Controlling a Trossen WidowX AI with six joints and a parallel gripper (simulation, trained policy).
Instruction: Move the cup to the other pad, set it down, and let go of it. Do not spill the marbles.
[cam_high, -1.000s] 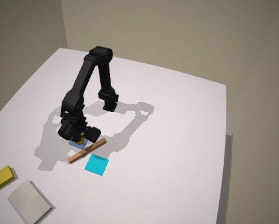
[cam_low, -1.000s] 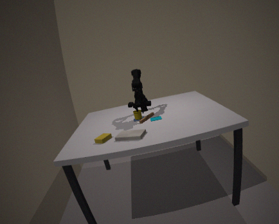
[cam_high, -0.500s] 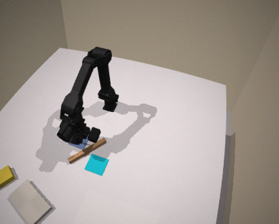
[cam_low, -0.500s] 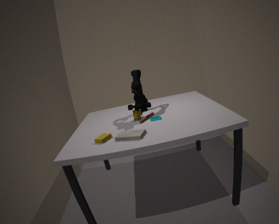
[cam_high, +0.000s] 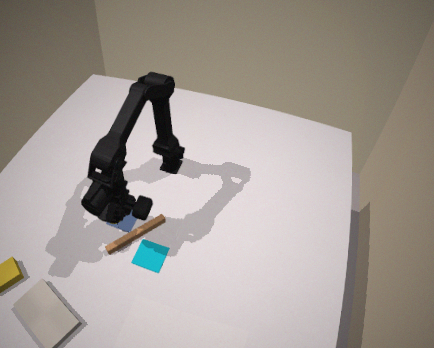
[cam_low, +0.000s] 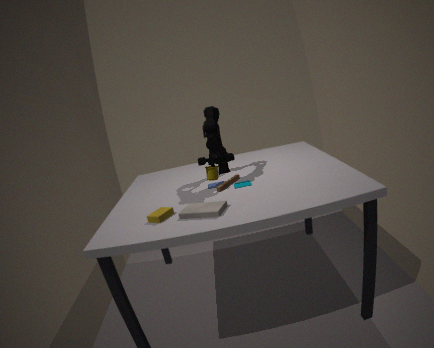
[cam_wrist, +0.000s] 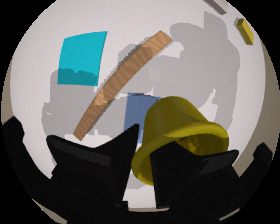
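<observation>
Between the fingers (cam_high: 120, 212) (cam_low: 214, 166), yellow cup (cam_low: 212, 173) (cam_wrist: 172, 116), wall pinched

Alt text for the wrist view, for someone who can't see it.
The hand grips a yellow cup by its wall, rim tipped toward the hand, above a blue pad. A wooden bar lies between that pad and a cyan pad.

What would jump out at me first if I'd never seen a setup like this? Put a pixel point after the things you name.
Probably the black arm, bent high over the white table (cam_high: 280, 165) (cam_low: 300, 175), its gripper (cam_wrist: 144, 128) shut on the rim of a yellow cup (cam_high: 114, 221) (cam_low: 212, 173) (cam_wrist: 170, 117). Next, the bright cyan pad (cam_high: 150, 256) (cam_low: 243, 185) (cam_wrist: 80, 57), lying across a brown wooden bar (cam_high: 135, 234) (cam_low: 228, 183) (cam_wrist: 122, 75) from the blue pad (cam_high: 125, 222) (cam_low: 215, 185) (cam_wrist: 135, 112) near the cup.
</observation>
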